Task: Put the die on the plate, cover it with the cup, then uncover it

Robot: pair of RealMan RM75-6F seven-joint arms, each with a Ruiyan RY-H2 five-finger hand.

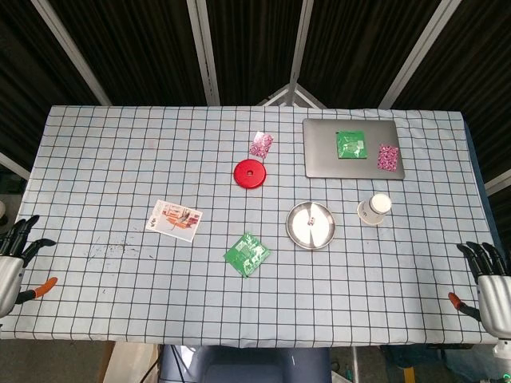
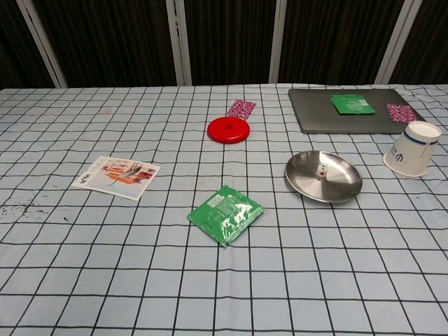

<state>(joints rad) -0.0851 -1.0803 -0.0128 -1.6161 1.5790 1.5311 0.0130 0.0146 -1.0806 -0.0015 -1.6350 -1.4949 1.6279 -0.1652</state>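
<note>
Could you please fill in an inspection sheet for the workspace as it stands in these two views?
Surface: table under a white cloth with a black grid, dark specks near its left edge.
Job's things: die lies on the metal plate; paper cup stands upside down on the cloth, right of the plate, apart from it.
Clutter: red disc, printed card, green packet, patterned sachet; grey tray holding another green packet and another sachet.
Hands: left hand and right hand at the near corners, fingers apart, holding nothing.
Cables: dark cables below the table's near edge.
Surroundings: dark slatted panels with pale frame bars.
</note>
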